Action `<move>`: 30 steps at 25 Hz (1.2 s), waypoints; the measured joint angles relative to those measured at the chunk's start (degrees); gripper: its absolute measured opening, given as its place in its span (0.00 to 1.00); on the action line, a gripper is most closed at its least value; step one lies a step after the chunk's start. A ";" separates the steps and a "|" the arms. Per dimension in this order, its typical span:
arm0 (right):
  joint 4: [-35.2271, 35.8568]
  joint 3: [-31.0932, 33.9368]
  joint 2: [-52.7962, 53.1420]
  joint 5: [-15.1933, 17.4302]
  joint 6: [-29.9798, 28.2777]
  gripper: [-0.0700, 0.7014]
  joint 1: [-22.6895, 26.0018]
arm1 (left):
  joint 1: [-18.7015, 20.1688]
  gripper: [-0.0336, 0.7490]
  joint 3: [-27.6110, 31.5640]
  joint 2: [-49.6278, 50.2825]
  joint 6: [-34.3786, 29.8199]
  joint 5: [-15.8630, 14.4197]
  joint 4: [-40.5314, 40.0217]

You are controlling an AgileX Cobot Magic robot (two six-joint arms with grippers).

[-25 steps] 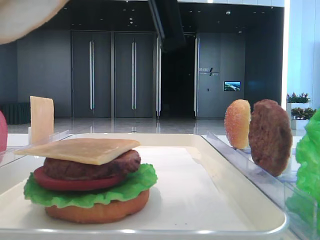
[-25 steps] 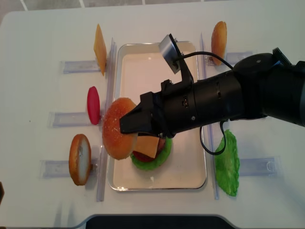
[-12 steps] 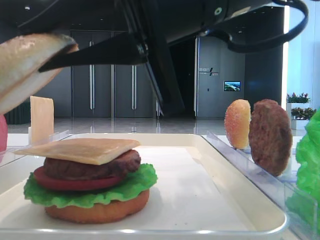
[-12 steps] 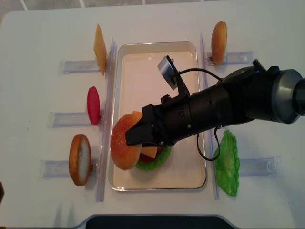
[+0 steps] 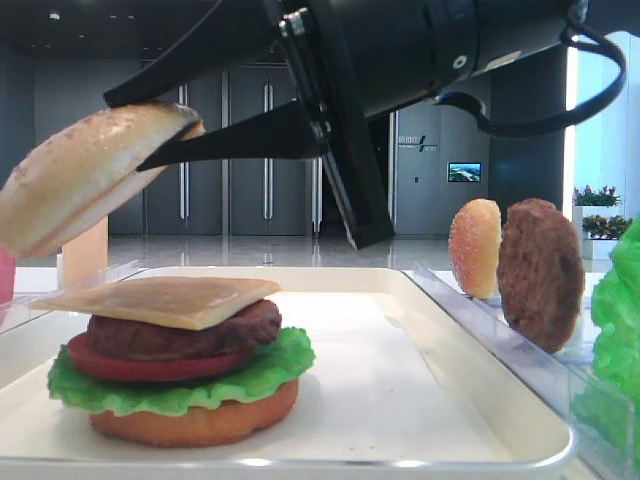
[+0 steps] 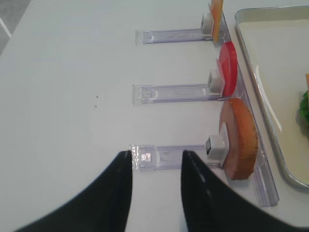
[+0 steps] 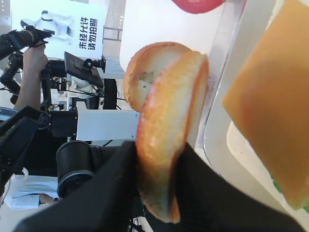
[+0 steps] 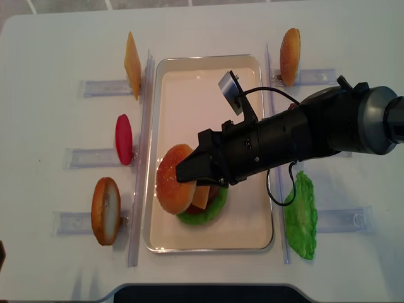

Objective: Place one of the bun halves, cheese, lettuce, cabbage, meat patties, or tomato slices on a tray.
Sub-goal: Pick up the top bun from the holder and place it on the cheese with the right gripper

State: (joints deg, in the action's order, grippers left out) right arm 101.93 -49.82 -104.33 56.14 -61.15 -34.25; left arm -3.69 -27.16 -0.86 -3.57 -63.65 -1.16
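My right gripper [image 8: 181,176] is shut on a sesame bun half [image 8: 175,188], pinching it edge-on between both black fingers [image 7: 108,186]. The bun half [image 5: 85,175] hangs tilted above the left part of a stack on the white tray [image 8: 208,88]. That stack is an orange-brown base [image 5: 200,422], lettuce [image 5: 270,370], a tomato slice [image 5: 130,365], a meat patty [image 5: 190,335] and cheese [image 5: 160,298] on top. My left gripper [image 6: 155,155] is open and empty over the table, beside a clear rack [image 6: 169,153].
Clear racks flank the tray. On the left stand a cheese slice [image 8: 132,57], a red tomato slice [image 8: 124,139] and a bun piece [image 8: 105,210]. On the right stand a bun half [image 8: 290,47], a meat patty [image 5: 540,272] and a lettuce leaf [image 8: 301,214].
My right gripper has carried the bun half rightwards from the tray's left rim to over the stack. It now shows mostly in the low front view.
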 joint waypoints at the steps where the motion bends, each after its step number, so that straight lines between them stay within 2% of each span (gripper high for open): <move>1: 0.00 0.00 -0.20 0.18 -0.06 0.37 0.05 | 0.00 0.38 0.00 0.00 0.00 0.00 0.00; 30: -2.13 0.00 -1.99 -0.07 -2.34 0.36 0.67 | 0.00 0.38 0.00 0.00 0.00 0.00 0.00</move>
State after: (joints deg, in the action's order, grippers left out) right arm 99.80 -49.82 -106.31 56.08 -63.49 -33.58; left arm -3.69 -27.16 -0.86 -3.57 -63.65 -1.16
